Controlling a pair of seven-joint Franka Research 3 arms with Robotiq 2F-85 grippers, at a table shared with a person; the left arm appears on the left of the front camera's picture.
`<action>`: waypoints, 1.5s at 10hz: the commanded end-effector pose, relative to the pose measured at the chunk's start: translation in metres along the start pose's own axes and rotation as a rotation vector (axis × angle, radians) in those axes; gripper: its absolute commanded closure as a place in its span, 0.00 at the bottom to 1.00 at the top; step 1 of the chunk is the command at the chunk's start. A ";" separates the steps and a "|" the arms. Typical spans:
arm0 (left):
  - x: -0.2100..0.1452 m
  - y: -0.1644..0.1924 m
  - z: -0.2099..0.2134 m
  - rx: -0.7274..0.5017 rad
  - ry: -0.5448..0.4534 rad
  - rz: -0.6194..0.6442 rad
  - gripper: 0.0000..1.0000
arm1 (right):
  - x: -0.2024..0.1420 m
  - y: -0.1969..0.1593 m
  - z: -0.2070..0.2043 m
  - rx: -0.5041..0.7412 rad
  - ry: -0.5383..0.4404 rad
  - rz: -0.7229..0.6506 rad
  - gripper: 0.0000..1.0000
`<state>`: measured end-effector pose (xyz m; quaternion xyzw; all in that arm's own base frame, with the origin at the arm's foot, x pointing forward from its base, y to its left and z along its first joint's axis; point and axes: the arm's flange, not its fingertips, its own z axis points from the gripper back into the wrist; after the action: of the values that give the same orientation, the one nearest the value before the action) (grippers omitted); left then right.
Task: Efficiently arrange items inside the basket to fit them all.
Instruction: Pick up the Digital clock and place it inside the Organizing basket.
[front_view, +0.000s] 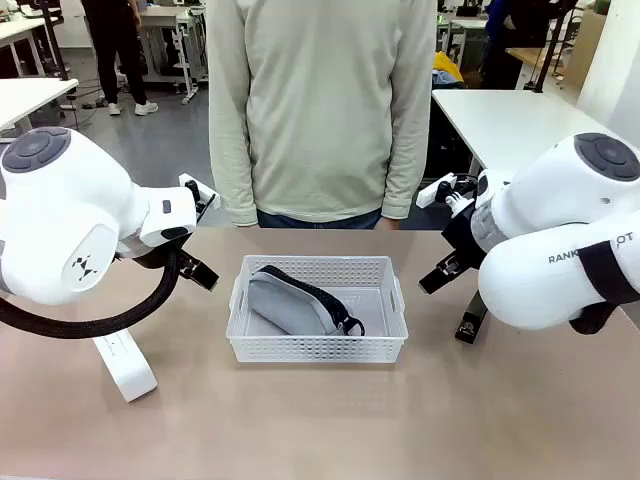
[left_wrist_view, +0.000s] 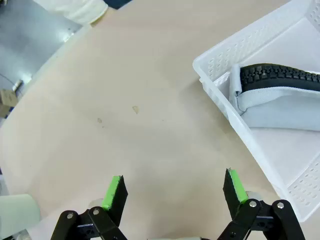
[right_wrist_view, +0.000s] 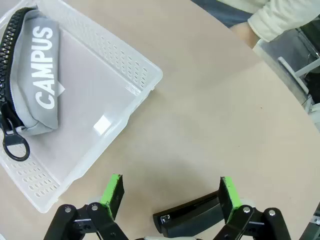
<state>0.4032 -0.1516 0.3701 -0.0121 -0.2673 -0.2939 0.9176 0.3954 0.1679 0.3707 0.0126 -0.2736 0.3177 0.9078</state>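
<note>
**Left fingers** (left_wrist_view: 114, 192): green pads spread wide apart, nothing between them, poised over bare desk (left_wrist_view: 125, 100).

**Right fingers** (right_wrist_view: 112, 192): also spread wide apart and gripping nothing. The small black stapler (right_wrist_view: 192, 217) lies flat on the desk beneath them, within the gap and closer to one pad. Whether it touches that pad cannot be told.

**Basket** (front_view: 315, 350): the white lattice-sided basket stands at mid-desk between the two arms. In the left wrist view one of its corners lies just beside the fingers. In the right wrist view one short end with its handle cut-out faces the fingers, and the stapler lies outside that end.

**Grey pouch** (front_view: 290, 305): lies inside the basket, set diagonally across its left half. Its black zipper strap faces upward and its ring (right_wrist_view: 15, 147) rests on the basket floor. White lettering "CAMPUS" runs along its side.

**White box** (front_view: 125, 365): lies on the desk left of the basket, apart from it, below the left arm and angled to the desk edge.

**Person** (front_view: 320, 100): in a cream top, stands at the far edge of the desk, directly behind the basket.
</note>
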 end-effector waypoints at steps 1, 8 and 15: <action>0.000 0.000 0.000 0.000 0.000 0.000 0.00 | 0.000 0.000 0.000 0.000 0.000 0.000 0.00; 0.000 0.000 0.000 0.000 0.000 0.000 0.00 | 0.000 0.000 0.000 0.000 0.000 0.000 0.00; -0.004 -0.001 0.013 -0.061 -0.015 0.036 0.00 | -0.001 0.002 0.010 0.084 0.020 -0.025 0.00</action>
<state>0.4022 -0.1536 0.3716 -0.0200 -0.2677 -0.2884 0.9191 0.3934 0.1703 0.3699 0.0198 -0.2667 0.3144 0.9109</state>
